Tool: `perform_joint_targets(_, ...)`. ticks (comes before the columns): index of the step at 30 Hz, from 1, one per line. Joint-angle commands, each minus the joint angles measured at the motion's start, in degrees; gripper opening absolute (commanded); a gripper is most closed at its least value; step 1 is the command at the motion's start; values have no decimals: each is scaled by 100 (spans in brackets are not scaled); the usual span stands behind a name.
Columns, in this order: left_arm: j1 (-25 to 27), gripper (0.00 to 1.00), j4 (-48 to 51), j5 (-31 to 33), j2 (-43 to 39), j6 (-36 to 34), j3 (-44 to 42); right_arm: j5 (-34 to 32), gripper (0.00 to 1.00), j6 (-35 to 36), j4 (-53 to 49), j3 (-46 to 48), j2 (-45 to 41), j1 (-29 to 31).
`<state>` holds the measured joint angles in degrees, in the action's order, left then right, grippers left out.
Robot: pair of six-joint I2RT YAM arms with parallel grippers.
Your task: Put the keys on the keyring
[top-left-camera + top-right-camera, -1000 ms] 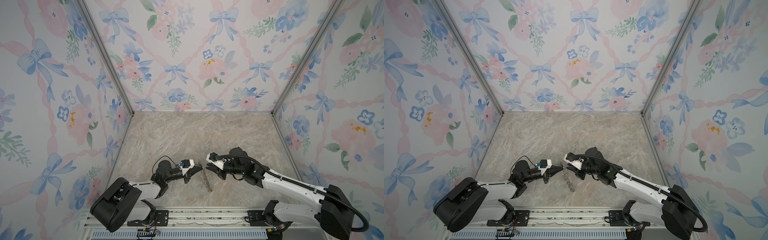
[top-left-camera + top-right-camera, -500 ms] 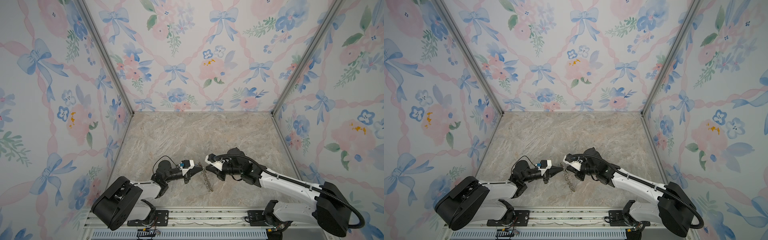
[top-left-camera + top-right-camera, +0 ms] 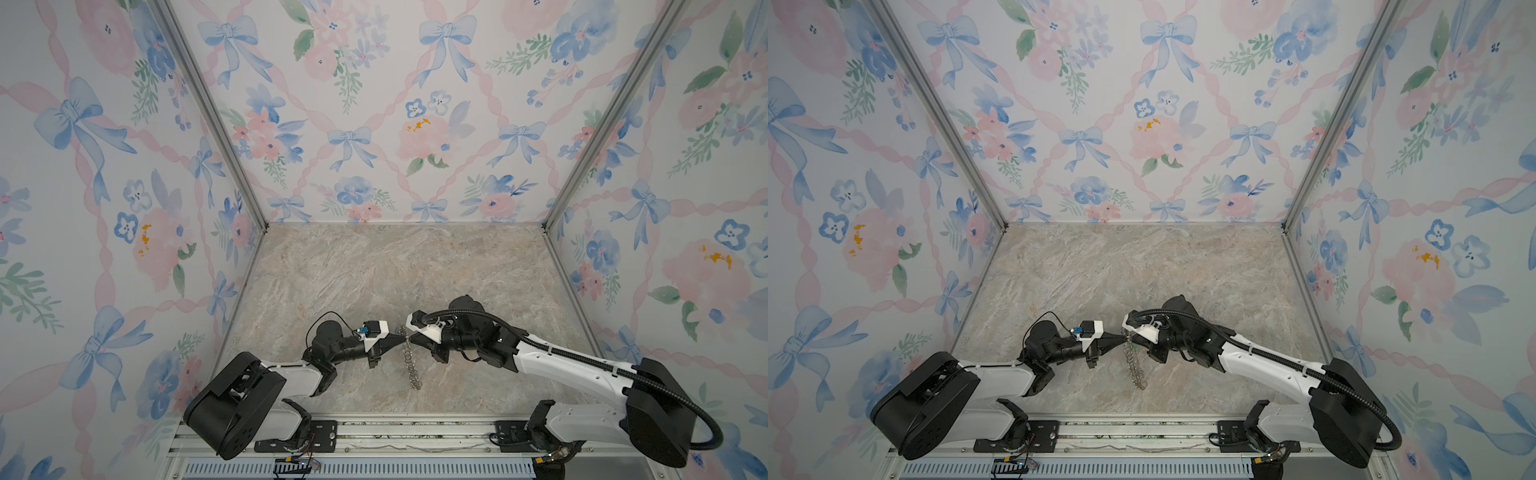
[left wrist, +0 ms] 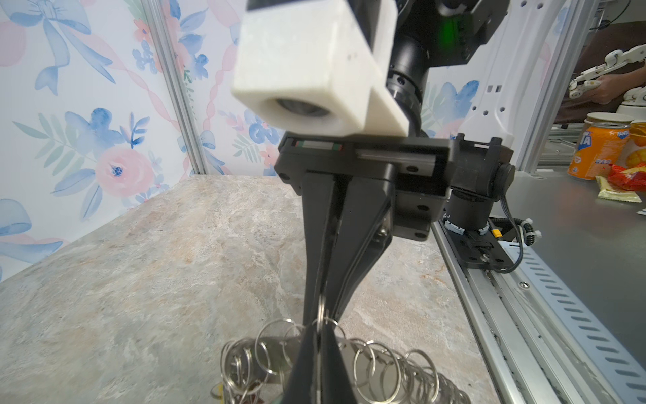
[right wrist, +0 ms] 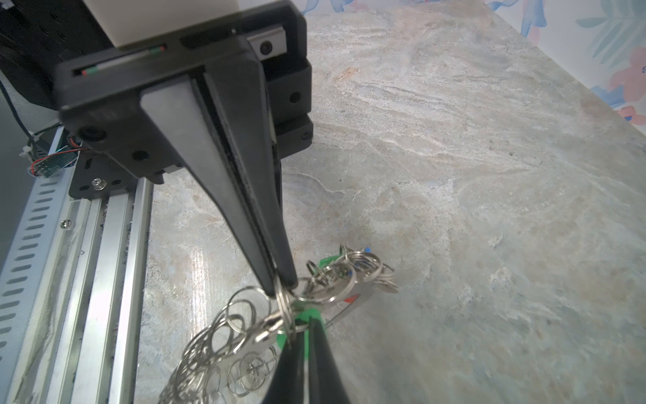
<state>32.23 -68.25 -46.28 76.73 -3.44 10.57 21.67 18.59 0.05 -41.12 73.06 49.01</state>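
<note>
My right claw (image 3: 410,337) has just pinched shut on a wire ring (image 5: 285,301) of the keyring (image 3: 411,365), which dangles from my clamped left claw (image 3: 400,339) with a green key (image 5: 307,316) beside it, so threading can begin.

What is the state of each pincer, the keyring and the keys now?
keyring: edge-on, gripped at one end.
left pincer: shut on a wire ring of its rim.
right pincer: shut on a rim ring too.
keys: coloured heads among the rings; threaded or not, cannot tell.
</note>
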Motion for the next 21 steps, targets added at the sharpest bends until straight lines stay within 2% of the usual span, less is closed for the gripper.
perform_joint_targets(1,47,0,-303,-98,34,-70,-29,68,8,108,-76,-221,121,172)
perform_joint_targets(10,47,0,-322,17,64,-86,-42,-380,10,172,-74,-205,86,276)
perform_joint_targets(21,47,0,-324,80,61,-96,-59,-86,15,152,223,257,-481,-47)
